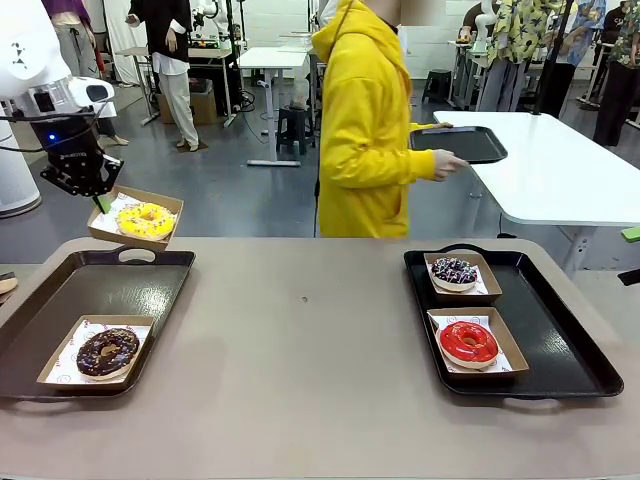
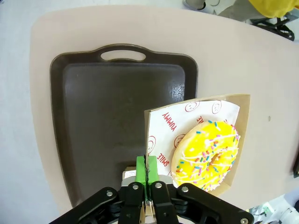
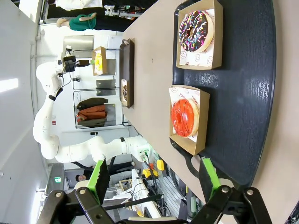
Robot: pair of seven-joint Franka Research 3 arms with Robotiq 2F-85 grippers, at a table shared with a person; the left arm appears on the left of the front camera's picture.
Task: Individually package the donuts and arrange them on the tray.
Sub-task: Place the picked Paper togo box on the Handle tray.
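left claw (image 2: pixel 147 175) pinched shut on corner of box (image 1: pixel 170 205) with yellow donut (image 1: pixel 146 221), held in air over far edge of left tray (image 1: pixel 60 290); tray lies straight below. right claw (image 3: pixel 154 179) wide open, empty, in air off to the right of right tray (image 3: pixel 252 93).

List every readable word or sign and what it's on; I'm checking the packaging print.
"YUMMY": red print on the paper liner under the yellow donut, left wrist view.
"SMILE": same liner, near the left claw.
Print on the other boxes' liners: too small to read.
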